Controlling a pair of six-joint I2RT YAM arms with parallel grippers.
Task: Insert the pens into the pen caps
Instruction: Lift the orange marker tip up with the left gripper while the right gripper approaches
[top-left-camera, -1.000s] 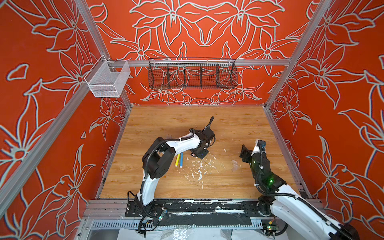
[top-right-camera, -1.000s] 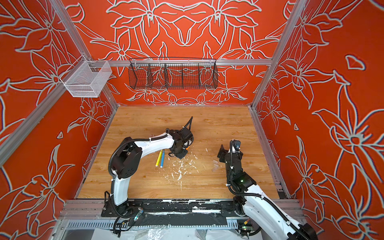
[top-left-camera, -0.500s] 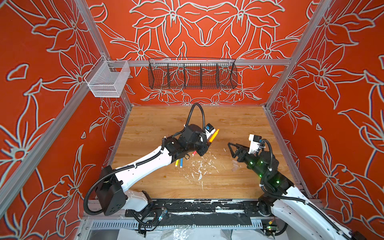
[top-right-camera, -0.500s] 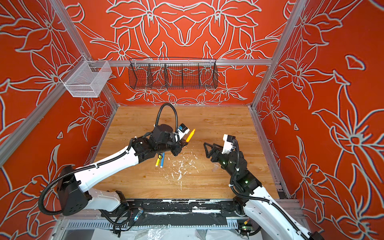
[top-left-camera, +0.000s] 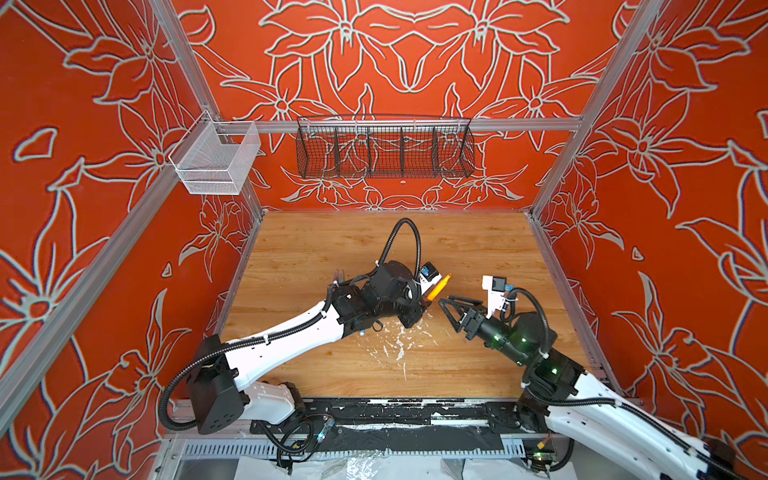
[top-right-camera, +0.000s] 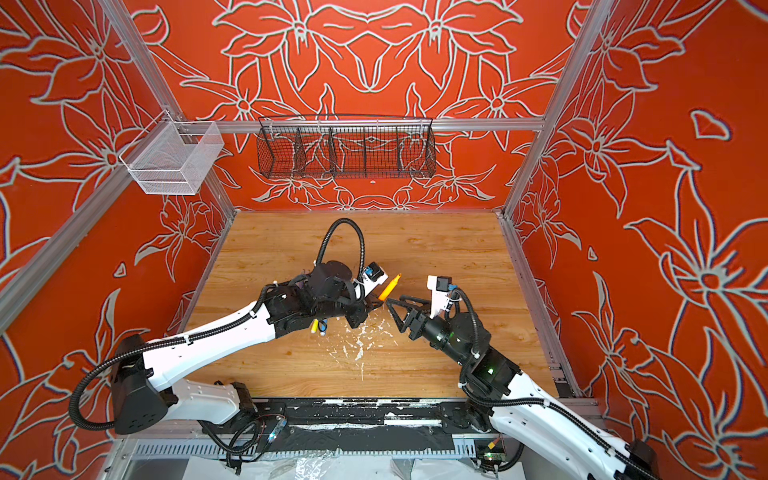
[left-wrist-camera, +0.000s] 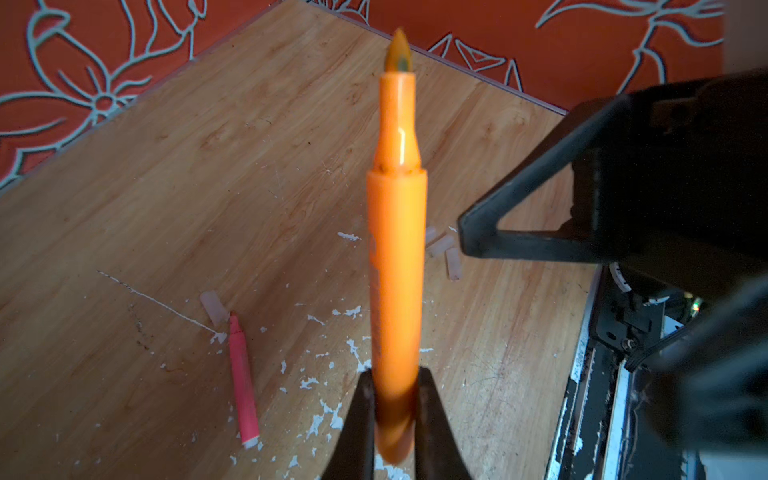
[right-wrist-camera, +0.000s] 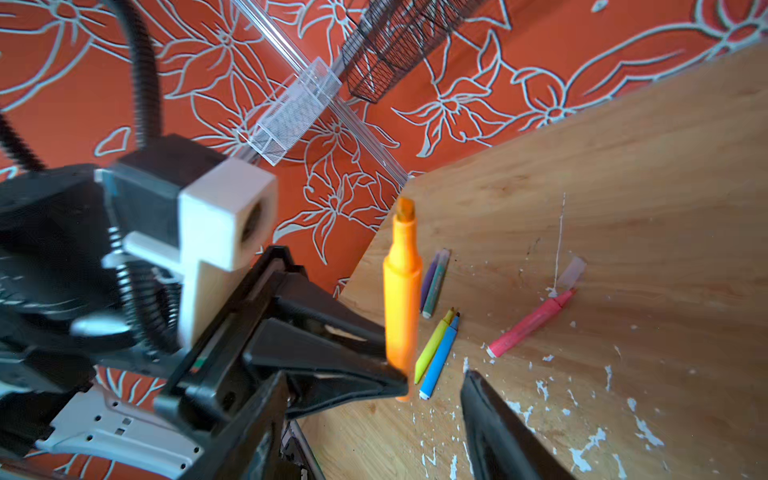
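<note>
2 white-and-black arms (top-left-camera: 291, 336), ribbed black cables (top-left-camera: 405, 222)

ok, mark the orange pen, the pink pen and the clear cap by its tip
orange pen (left-wrist-camera: 397, 257), left wrist view, mid-barrel.
pink pen (left-wrist-camera: 242, 386), left wrist view, mid-barrel.
clear cap (left-wrist-camera: 214, 307), left wrist view, middle of tube.

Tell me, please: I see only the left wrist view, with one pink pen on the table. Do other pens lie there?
Observer: Yes. The right wrist view shows four more: a yellow pen and a blue pen side by side, and a purple pen and a green pen paired close by.
Operator: Does the right gripper carry a cap?
Observer: In both top views the right gripper is open, close to the orange pen without touching it, and no cap shows in it.
</note>
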